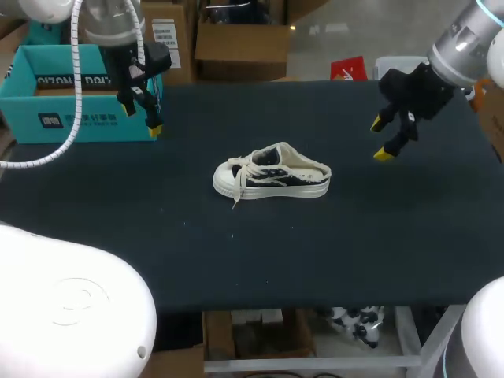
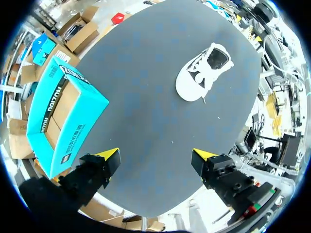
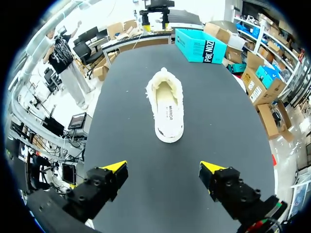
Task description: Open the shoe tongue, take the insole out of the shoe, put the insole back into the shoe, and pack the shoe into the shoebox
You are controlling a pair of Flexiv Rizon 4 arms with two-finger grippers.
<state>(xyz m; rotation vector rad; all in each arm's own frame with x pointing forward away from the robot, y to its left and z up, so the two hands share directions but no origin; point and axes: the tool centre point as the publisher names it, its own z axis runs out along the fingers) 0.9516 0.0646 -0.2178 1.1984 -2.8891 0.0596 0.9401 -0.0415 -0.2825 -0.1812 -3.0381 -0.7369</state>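
Table (image 1: 370, 244): dark matt top, looks like cloth or felt, w/ a few pale specks. Shoe (image 1: 272, 175): dark canvas upper, cream woven laces (image 1: 242, 167), smooth off-white rubbery sole (image 1: 276, 194); lining (image 3: 165, 90) cream, fuzzy. Box (image 1: 79, 120): cardboard, teal outside w/ slight sheen, raw brown inside. Jaws, both sides: matt black, plastic or metal, can't tell; tips (image 1: 154, 128) bright yellow, smooth. Arm shells (image 1: 71, 315): glossy white; right wrist (image 1: 465, 43) grey metal. Left cable (image 1: 75, 102): white coiled plastic.
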